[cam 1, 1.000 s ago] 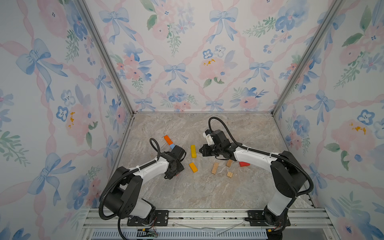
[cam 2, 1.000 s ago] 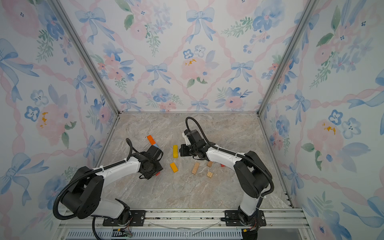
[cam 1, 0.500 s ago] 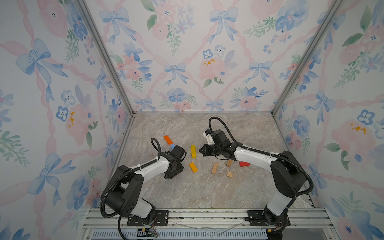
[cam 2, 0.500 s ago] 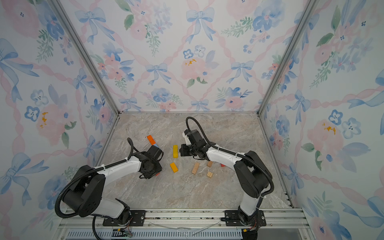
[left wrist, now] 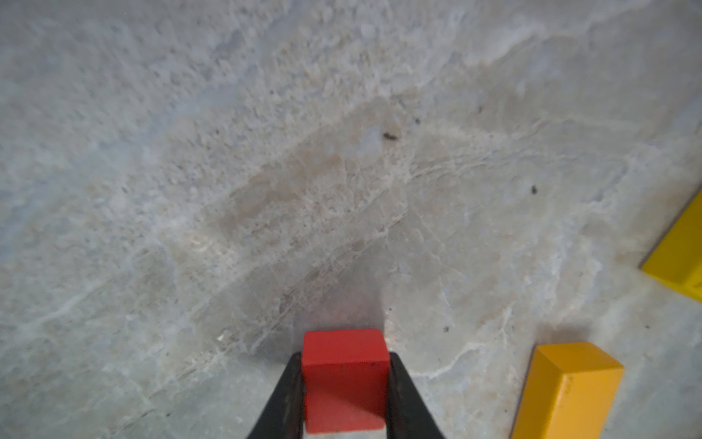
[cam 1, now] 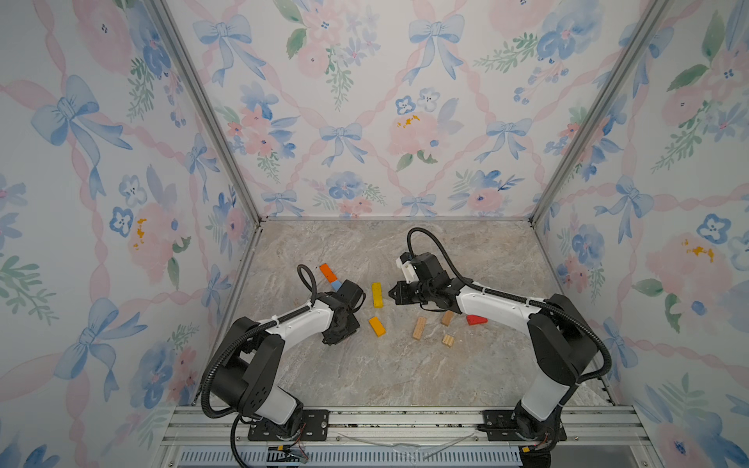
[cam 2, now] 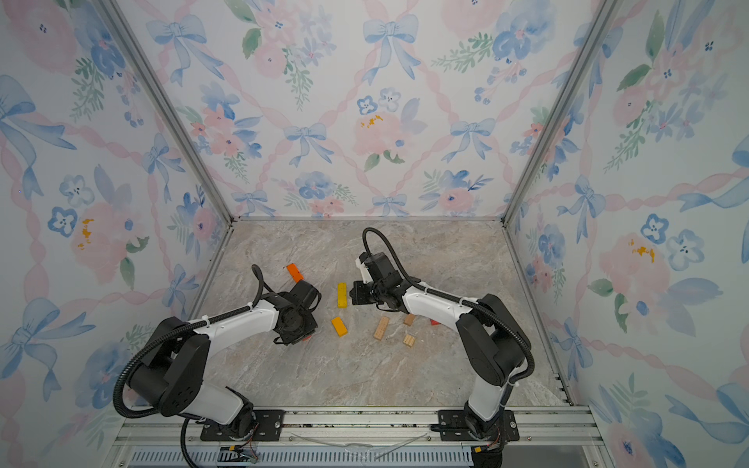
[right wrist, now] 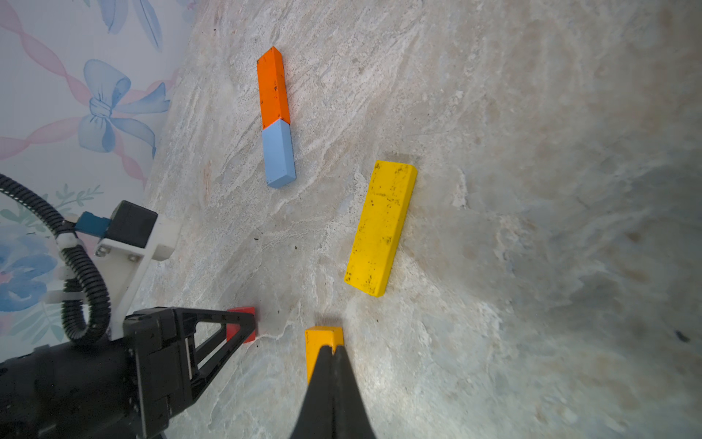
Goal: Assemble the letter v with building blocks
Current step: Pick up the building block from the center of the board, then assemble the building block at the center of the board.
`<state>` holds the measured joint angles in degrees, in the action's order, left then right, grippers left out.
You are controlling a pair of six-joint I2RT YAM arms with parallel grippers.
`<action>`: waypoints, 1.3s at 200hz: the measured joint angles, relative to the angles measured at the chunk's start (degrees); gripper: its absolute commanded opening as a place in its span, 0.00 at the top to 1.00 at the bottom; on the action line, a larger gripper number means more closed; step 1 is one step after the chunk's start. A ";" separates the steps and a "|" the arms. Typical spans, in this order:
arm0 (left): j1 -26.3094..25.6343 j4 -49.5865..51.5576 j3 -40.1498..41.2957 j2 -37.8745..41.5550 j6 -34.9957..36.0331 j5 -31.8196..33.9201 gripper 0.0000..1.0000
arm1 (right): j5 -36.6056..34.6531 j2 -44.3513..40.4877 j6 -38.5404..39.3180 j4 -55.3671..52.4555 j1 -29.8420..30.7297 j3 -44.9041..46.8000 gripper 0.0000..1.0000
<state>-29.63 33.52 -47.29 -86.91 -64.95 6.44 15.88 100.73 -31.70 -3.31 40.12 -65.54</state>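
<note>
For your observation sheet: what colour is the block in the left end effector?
The block is red, clearest in the left wrist view.

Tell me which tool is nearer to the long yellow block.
Right. The right tool, shut, has its tip just beside the long yellow block; the left tool, gripping a red block, sits farther off.

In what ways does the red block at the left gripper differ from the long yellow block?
The red block is red; the long yellow block is yellow. The red block looks short; the long yellow block is longer. The red block is clamped between the fingers of the left gripper; the long yellow block lies free on the table. Both are plain rectangular blocks.
</note>
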 measured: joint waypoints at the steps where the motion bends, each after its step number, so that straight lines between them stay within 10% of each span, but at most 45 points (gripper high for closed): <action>1: 0.00 0.00 -0.22 -0.09 0.00 0.04 0.78 | 0.00 0.00 0.00 0.00 0.00 0.00 0.99; 260: 6.10 -0.48 -20.72 -18.93 3.34 1.70 0.75 | 1.51 -0.02 -2.36 4.09 -4.39 4.09 0.99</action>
<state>-23.53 33.04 -68.01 -105.84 -61.60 8.14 17.39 100.71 -34.06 0.78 35.73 -61.45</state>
